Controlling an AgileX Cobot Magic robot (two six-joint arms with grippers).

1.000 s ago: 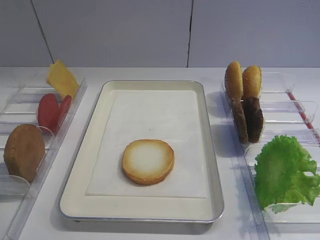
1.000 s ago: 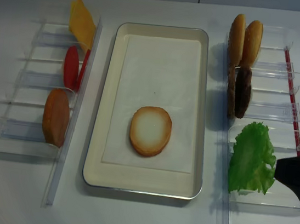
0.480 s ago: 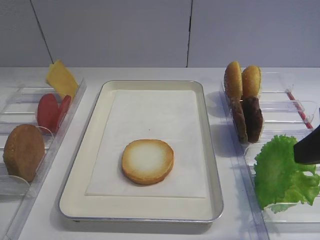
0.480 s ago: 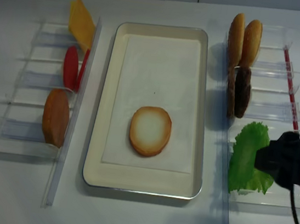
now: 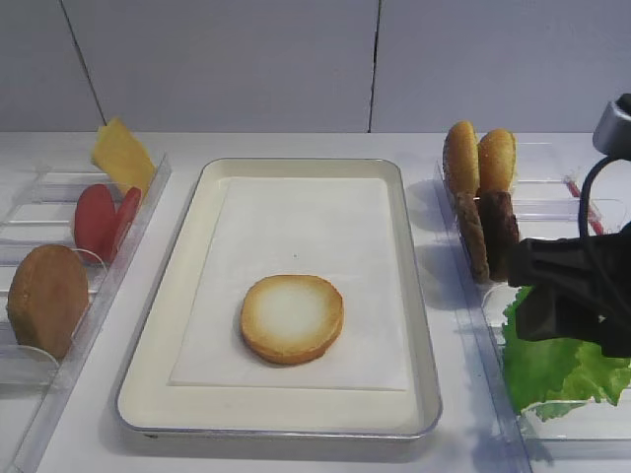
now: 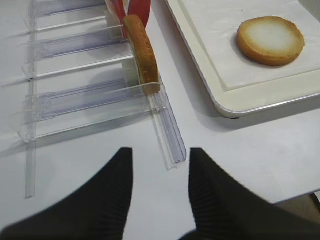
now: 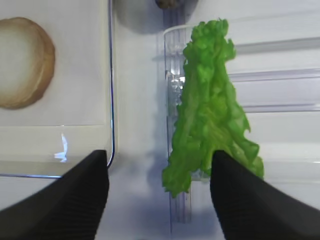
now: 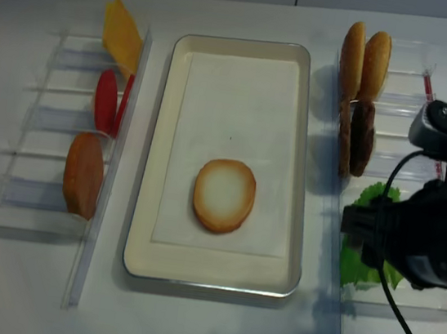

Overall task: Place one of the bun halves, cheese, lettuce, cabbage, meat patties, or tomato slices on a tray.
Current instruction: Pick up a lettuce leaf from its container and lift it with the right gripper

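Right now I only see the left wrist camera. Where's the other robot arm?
Observer: Its right gripper hangs open over the lettuce, not touching it.
Child: Is the lettuce lying flat?
Observer: No, it stands on edge in a clear holder, right of the tray.
Child: What's behind the lettuce?
Observer: Two meat patties on edge, then two bun halves behind them.

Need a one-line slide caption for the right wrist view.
Open right claw poised over the lettuce in its clear holder, beside the tray holding one bun half.
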